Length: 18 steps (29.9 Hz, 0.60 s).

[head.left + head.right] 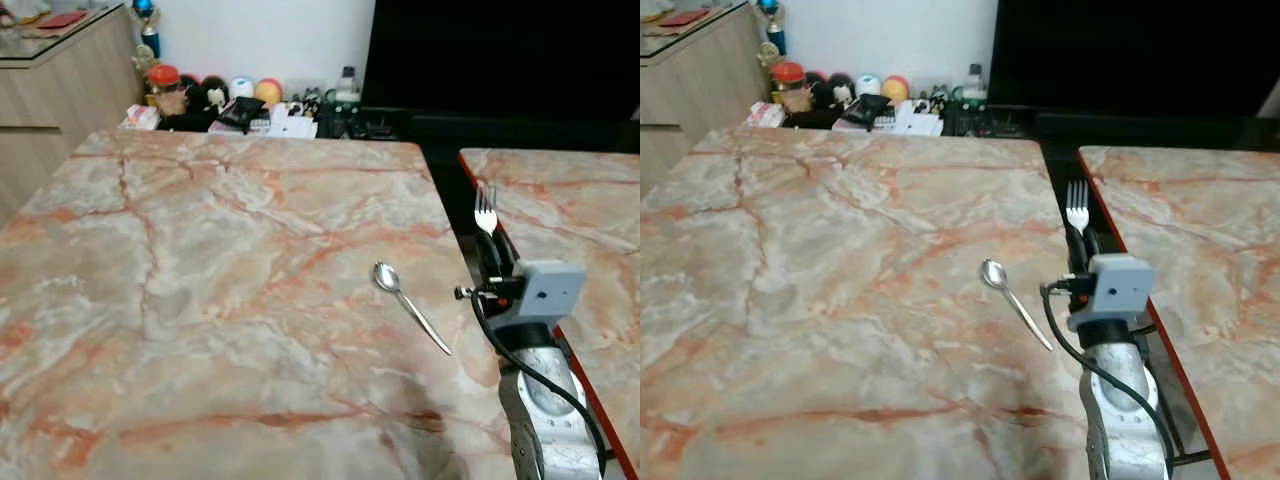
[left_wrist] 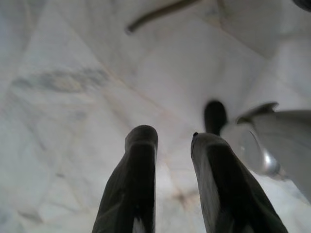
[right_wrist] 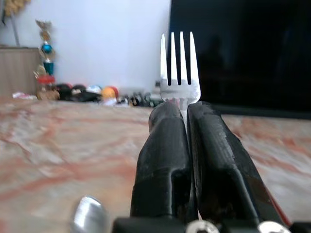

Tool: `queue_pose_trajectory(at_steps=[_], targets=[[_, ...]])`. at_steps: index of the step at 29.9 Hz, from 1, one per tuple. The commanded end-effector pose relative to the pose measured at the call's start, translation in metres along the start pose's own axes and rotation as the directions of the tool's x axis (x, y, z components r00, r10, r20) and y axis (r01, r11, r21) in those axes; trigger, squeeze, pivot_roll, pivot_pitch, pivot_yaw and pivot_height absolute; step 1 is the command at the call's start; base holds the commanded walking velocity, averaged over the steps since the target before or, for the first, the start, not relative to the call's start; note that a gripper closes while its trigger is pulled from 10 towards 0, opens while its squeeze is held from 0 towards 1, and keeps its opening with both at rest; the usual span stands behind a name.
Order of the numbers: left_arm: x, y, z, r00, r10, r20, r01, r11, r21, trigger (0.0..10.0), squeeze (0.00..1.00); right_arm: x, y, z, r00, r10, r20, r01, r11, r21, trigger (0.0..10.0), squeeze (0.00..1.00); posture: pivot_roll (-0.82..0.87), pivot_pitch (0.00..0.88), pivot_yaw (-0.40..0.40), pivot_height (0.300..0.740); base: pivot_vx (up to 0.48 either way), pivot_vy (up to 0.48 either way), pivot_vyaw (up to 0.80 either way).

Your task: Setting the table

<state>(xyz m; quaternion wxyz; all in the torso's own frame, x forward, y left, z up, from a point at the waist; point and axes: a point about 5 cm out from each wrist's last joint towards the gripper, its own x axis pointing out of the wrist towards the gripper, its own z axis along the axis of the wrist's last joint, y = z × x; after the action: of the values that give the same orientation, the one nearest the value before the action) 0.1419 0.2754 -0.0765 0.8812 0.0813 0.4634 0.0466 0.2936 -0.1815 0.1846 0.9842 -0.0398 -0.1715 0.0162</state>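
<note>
A silver fork (image 1: 485, 210) stands tines up between the black fingers of my right gripper (image 1: 494, 246), which is shut on its handle at the right edge of the marble table (image 1: 220, 280). In the right wrist view the fork (image 3: 179, 68) rises above the closed fingers (image 3: 165, 160). A silver spoon (image 1: 408, 303) lies flat on the table just left of that gripper, bowl pointing away from me. My left gripper (image 2: 172, 141) hangs over pale floor with its two fingers apart and nothing between them.
A second marble table (image 1: 570, 220) stands to the right across a narrow gap. Toys, balls and clutter (image 1: 230, 100) line the far edge by the wall. A dark screen (image 1: 500, 60) is behind. A wooden cabinet (image 1: 50, 90) stands at the far left.
</note>
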Motion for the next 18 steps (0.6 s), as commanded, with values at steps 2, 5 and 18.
queue_pose_trajectory(at_steps=[2,5,18], targets=[[-0.0018,-0.0029,-0.0094,1.000,-0.007,-0.030,0.007,1.000,-0.001,10.0,0.00,0.0002,-0.0039,0.0058,1.000,-0.017,0.019,0.017,1.000,-0.010,10.0,0.00,-0.03,0.117,0.005,0.740,0.000,-0.480,0.00],[-0.0019,-0.0030,-0.0099,0.999,-0.007,-0.031,0.007,1.000,-0.002,10.0,0.00,0.0008,-0.0021,0.0091,0.999,-0.014,0.033,0.014,1.000,-0.002,10.0,0.00,-0.03,0.116,0.005,0.740,0.000,-0.480,-0.38],[-0.0025,-0.0029,-0.0119,0.999,-0.003,-0.035,0.002,1.000,-0.009,10.0,0.00,-0.0011,0.0038,0.0112,0.999,-0.001,0.046,0.001,1.000,0.008,10.0,0.00,-0.03,0.116,0.005,0.740,0.000,-0.480,-0.28]])
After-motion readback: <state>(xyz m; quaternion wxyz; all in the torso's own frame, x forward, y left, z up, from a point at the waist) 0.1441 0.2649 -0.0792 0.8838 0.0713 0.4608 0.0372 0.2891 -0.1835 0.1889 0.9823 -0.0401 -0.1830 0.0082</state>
